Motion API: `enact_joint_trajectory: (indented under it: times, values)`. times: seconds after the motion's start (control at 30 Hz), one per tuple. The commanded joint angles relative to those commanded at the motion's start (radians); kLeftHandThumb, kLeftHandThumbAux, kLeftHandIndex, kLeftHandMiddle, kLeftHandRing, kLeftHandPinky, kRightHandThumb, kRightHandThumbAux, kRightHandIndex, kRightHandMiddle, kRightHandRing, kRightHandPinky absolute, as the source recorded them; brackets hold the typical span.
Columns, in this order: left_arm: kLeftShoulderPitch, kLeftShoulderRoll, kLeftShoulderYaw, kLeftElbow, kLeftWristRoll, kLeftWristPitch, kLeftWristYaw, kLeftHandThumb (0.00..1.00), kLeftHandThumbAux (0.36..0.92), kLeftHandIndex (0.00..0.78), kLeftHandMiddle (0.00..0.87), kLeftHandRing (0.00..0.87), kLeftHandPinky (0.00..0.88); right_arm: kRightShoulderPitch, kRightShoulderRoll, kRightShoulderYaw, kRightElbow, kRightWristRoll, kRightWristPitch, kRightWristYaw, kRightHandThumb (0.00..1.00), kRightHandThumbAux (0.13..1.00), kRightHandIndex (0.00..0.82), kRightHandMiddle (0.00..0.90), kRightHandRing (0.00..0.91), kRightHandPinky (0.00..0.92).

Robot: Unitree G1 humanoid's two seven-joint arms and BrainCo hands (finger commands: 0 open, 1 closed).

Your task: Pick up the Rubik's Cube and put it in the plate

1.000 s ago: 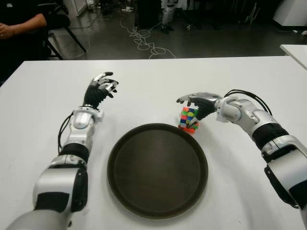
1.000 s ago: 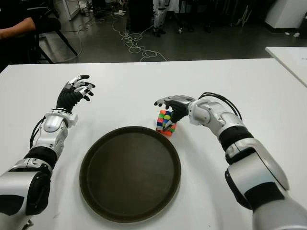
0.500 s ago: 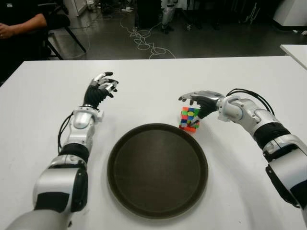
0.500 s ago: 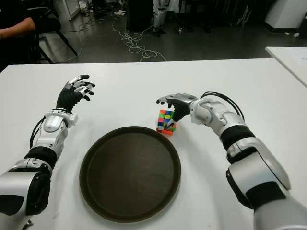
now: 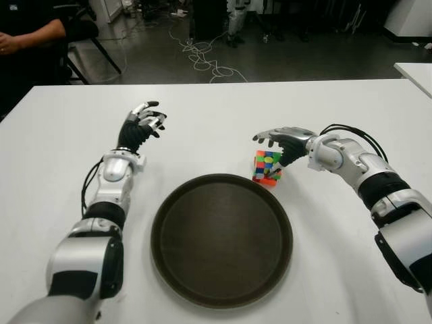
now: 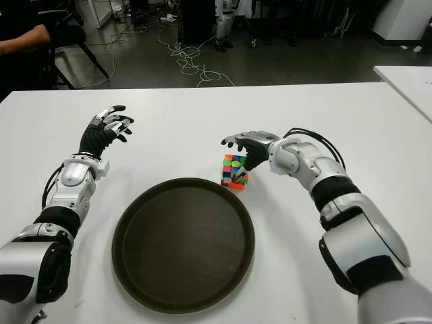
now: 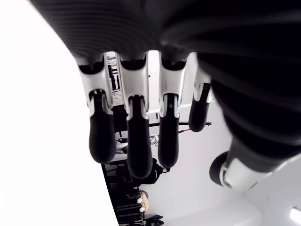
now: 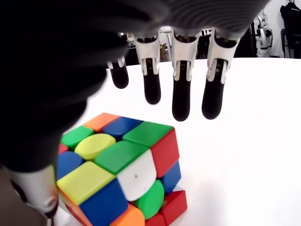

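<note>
The scrambled Rubik's Cube (image 5: 266, 167) stands on the white table (image 5: 61, 155), just off the far right rim of the round dark plate (image 5: 221, 239). My right hand (image 5: 273, 150) hovers over the cube from the right and is open. In the right wrist view its fingers (image 8: 181, 101) stretch out above the cube (image 8: 117, 174) without touching it, and the thumb sits close beside the cube. My left hand (image 5: 142, 125) shows to the far left of the plate, fingers relaxed and holding nothing. The plate has nothing in it.
A person sits at the table's far left corner (image 5: 27, 34). Cables (image 5: 202, 57) lie on the floor behind the table. A second white table's corner (image 5: 415, 71) shows at the right.
My right hand has drifted a little to the right, and the cube has shifted slightly right with it. The left hand has not moved.
</note>
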Motion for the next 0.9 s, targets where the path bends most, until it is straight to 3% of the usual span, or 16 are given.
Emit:
enact_joint_trajectory:
  times: [0.33, 0.9]
  values:
    - [0.0, 0.0, 0.002, 0.0, -0.006, 0.003, -0.011, 0.287, 0.621, 0.228, 0.395, 0.48, 0.536, -0.006, 0.007, 0.031, 0.008, -0.02, -0.01, 0.012, 0.0, 0.707, 0.095, 0.255, 0.329, 0.389]
    - [0.001, -0.001, 0.008, 0.001, -0.011, 0.005, -0.013, 0.292, 0.636, 0.228, 0.403, 0.48, 0.541, -0.015, 0.023, 0.061, 0.021, -0.036, 0.021, 0.046, 0.128, 0.748, 0.094, 0.287, 0.373, 0.433]
